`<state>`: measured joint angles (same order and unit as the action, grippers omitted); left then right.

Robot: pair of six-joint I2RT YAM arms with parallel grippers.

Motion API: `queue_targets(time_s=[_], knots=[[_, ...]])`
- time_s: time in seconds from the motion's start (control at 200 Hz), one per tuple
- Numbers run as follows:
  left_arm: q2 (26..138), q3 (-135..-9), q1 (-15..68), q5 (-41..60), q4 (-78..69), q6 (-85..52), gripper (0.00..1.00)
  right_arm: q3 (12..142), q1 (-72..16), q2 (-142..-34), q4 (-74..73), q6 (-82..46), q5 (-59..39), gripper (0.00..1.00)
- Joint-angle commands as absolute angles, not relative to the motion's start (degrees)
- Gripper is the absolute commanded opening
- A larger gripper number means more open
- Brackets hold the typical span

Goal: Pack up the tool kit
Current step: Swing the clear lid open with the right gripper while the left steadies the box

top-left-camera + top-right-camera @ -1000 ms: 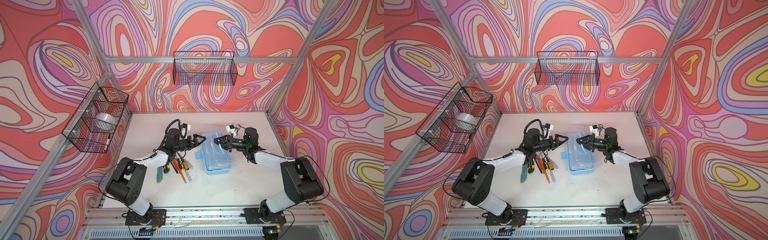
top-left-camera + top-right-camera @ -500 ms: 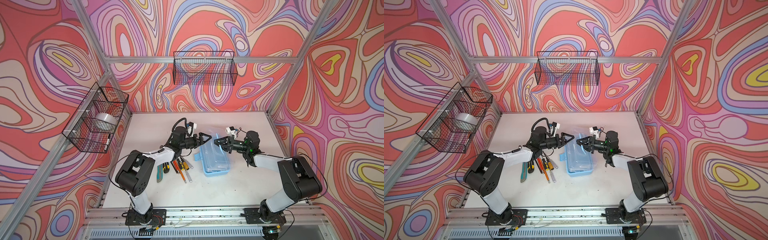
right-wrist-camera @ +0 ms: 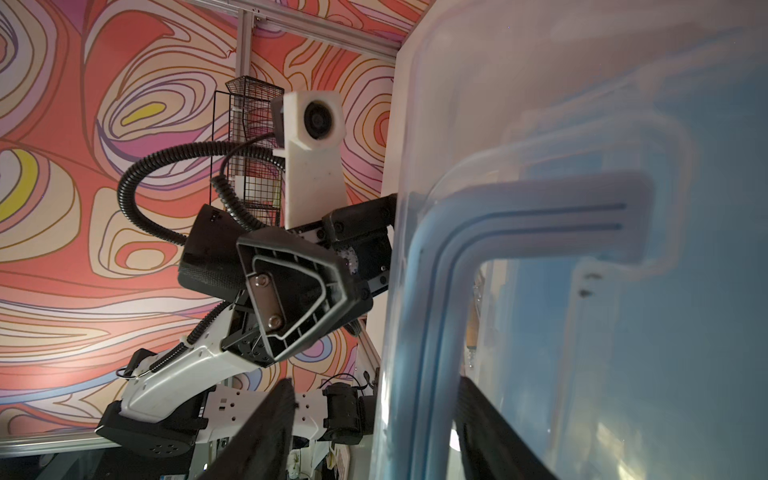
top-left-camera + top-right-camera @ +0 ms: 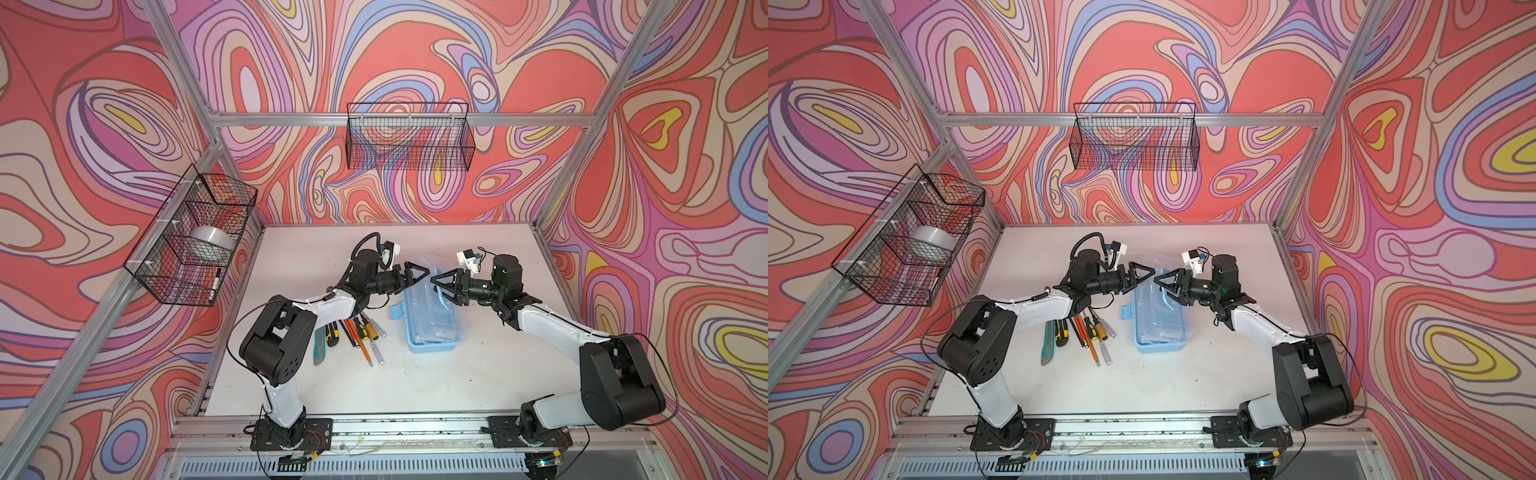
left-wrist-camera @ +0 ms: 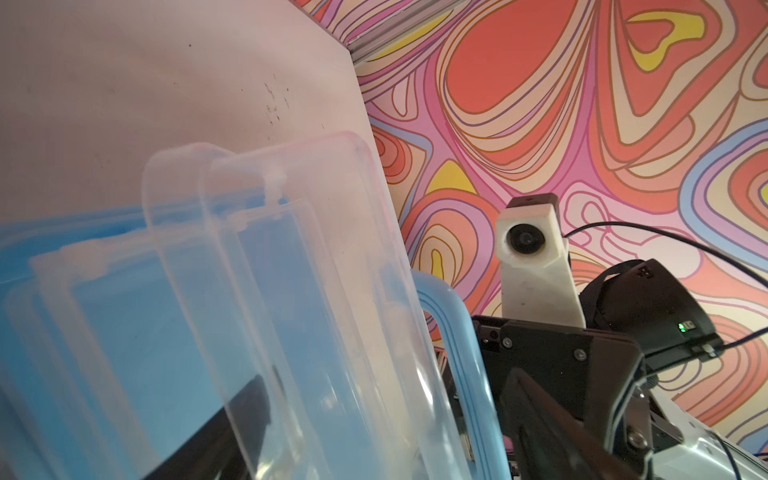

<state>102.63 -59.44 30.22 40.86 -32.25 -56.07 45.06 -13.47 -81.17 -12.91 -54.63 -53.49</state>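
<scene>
The tool kit's light-blue box (image 4: 434,332) (image 4: 1160,332) lies mid-table, its clear lid (image 5: 311,270) (image 3: 540,104) tilted up off the far end. My left gripper (image 4: 417,275) (image 4: 1144,274) (image 5: 382,436) is open at the lid's left side, and one finger (image 5: 237,419) shows through the clear plastic. From the right, my right gripper (image 4: 439,286) (image 4: 1163,284) (image 3: 374,428) is open, with the blue handle (image 3: 440,332) (image 5: 461,353) and the lid's edge between its spread fingers. Screwdrivers (image 4: 359,332) (image 4: 1092,332) and utility knives (image 4: 320,347) (image 4: 1047,340) lie in a row left of the box.
A black wire basket (image 4: 191,245) on the left wall holds a white round object (image 4: 208,241) and a marker. Another wire basket (image 4: 409,137) hangs on the back wall. A blue latch (image 4: 397,311) sticks out from the box's left side.
My right gripper has opened around the blue handle. The left gripper has moved right, up to the lid, staying open.
</scene>
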Motion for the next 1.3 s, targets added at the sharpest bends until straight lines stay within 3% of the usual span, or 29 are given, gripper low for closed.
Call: queue_targets(time_s=[0.0, 0.2, 0.766, 1.092, 1.292], knots=[[101.78, -62.3, 30.76, 41.92, -32.12, -54.76, 0.87, 48.15, -13.45, -78.16, 5.21, -44.05, -44.21, 0.65], [101.85, -64.45, 31.23, 41.66, -30.4, -54.27, 0.87, 51.15, -12.45, -71.21, 20.26, -37.63, -30.23, 0.68], [111.9, -84.46, 38.84, 41.92, -20.62, -51.76, 0.87, 57.92, -11.72, -55.25, 38.54, -30.82, -6.35, 0.7], [117.62, -94.73, 39.81, 42.09, -14.92, -50.33, 0.89, 58.22, -11.76, -53.18, 39.99, -29.58, -2.32, 0.7], [119.52, -100.12, 40.82, 41.06, -9.62, -48.4, 0.9, 59.35, -11.71, -53.77, 38.44, -29.27, -7.22, 0.68]])
